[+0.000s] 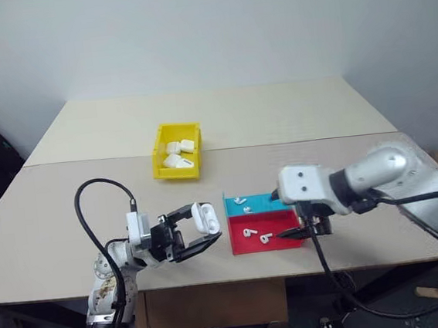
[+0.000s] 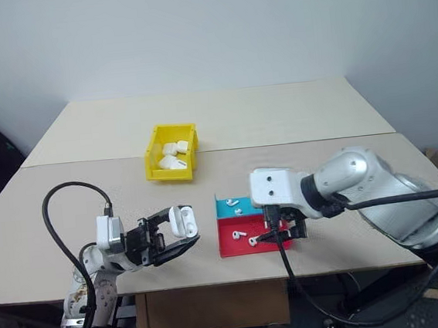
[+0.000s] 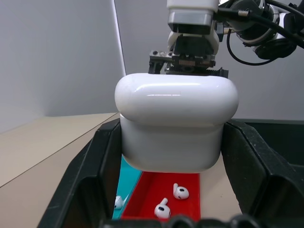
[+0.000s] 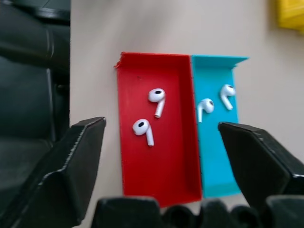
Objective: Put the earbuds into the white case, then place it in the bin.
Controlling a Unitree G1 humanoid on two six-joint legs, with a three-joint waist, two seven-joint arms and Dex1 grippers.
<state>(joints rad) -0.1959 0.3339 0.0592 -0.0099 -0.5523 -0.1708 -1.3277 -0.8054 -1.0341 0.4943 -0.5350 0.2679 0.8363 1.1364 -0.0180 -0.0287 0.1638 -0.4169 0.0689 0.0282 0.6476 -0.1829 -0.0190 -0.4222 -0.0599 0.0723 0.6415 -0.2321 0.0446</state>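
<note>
Earbuds (image 4: 151, 113) lie in pairs in two shallow trays at the near edge of the table (image 1: 292, 118): two in the red tray (image 4: 164, 175), two in the blue tray (image 4: 216, 161) just beyond it. Directly above the red tray hangs the right gripper (image 4: 161, 142), pointing down, jaws spread and empty; the red pair lies between its fingertips, stems running roughly along the tray's length. To the left, the left gripper (image 1: 185, 235) is clenched on the white case (image 1: 205, 217), lid open, held off the table. Farther back stands the yellow bin (image 1: 158, 163), already holding several white cases. The right arm is judged nearer the earbuds.
</note>
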